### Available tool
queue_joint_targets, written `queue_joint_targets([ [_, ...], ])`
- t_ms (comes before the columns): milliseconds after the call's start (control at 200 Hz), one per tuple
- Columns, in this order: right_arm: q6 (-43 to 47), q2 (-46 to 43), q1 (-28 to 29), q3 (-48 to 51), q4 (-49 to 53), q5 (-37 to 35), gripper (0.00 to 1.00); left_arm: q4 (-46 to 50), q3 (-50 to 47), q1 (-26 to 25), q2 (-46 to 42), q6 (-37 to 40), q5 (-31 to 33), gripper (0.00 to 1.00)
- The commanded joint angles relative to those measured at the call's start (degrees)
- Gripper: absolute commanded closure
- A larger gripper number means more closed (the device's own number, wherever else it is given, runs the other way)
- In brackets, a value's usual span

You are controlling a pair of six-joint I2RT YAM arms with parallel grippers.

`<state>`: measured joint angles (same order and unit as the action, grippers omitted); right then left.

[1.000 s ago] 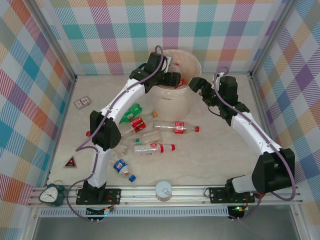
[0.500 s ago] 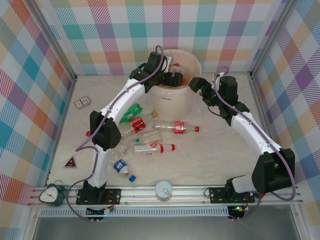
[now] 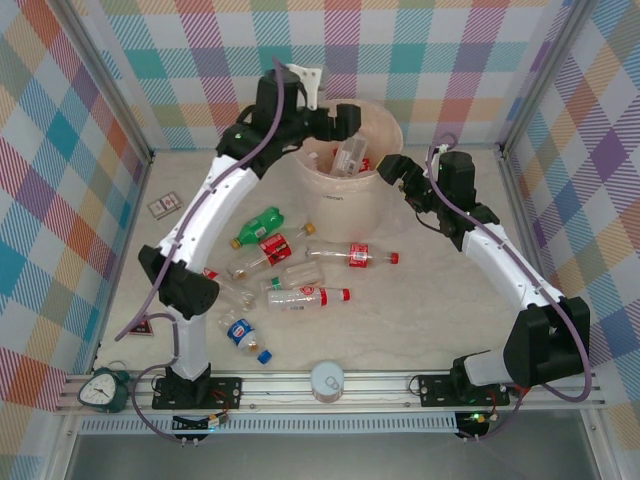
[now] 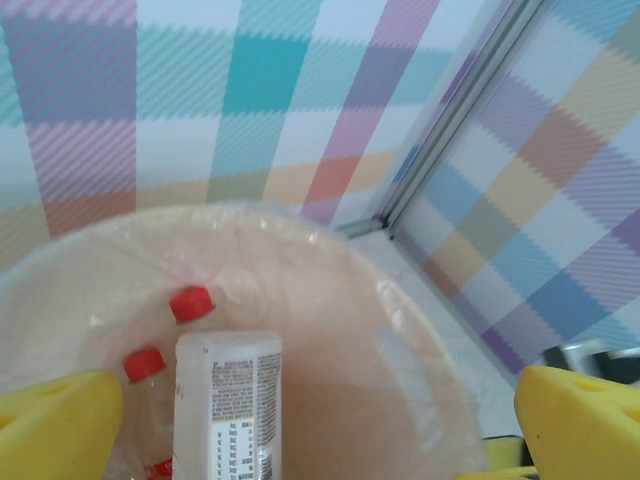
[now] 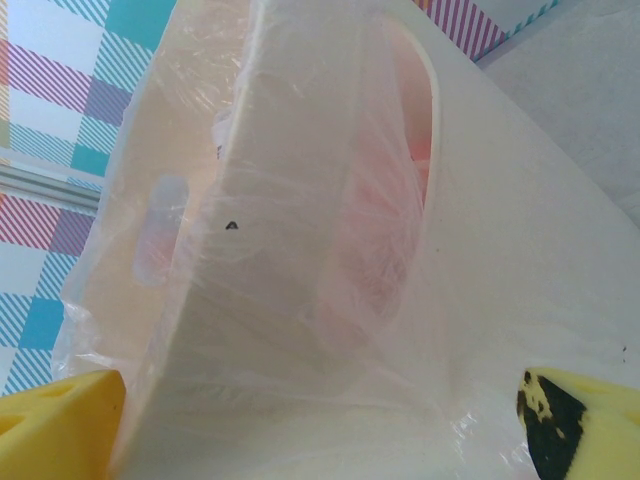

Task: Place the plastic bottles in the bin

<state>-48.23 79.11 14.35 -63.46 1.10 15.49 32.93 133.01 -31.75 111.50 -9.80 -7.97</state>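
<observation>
Top external: plastic bottles scattered on counter left of centre, others inside bin; left end effector above bin, wide open, empty; right end effector wide open, empty, just beside bin's right wall
</observation>
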Motion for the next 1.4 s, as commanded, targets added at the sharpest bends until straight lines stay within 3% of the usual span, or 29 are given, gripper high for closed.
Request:
queue_joint_targets([
  [0,1.92,1.24,0.5,-2.06,1.49,-0.37,0.01,2.33,0.95,-0.03,-5.95,-0.27,3.03,0.0],
  [145,2.06,1.75,0.56,-2.1,1.47,-0.21,0.01,9.3,-6.38,0.98,-15.14,-0.59,8.39,0.0],
  [415,4.9,1.23,0.65,-3.03,3.69,-0.8,0.01,15.77,-40.34,3.64,-37.9,-8.83,11.0,0.0],
  [545,5.69,0.16,0.68,-2.99,4.61,-1.06,0.01,19.86,-54.76,4.82,-47.63,-17.52,12.07,0.03],
  [650,5.73,-0.25,0.76,-2.8,4.53,-1.59,0.01,23.68,-63.45,4.85,-51.65,-24.79,9.66,0.05],
  [870,6.75,-0.15,0.72,-2.99,5.83,-2.77,0.01,35.99,-72.85,4.85,-57.11,-33.65,14.14,0.07],
  [1085,7.17,-0.27,0.77,-3.15,6.43,-3.1,0.01,30.86,-89.38,4.76,-62.36,-43.47,8.22,0.13],
  [1235,7.42,-0.19,0.77,-3.16,6.38,-2.48,0.01,28.16,-95.5,4.5,-63.5,-47.41,8.9,0.14],
  [1395,7.62,-0.19,0.77,-3.07,6.55,-2.83,0.01,19.02,-101.26,3.97,-63.53,-50.08,2.68,0.14],
])
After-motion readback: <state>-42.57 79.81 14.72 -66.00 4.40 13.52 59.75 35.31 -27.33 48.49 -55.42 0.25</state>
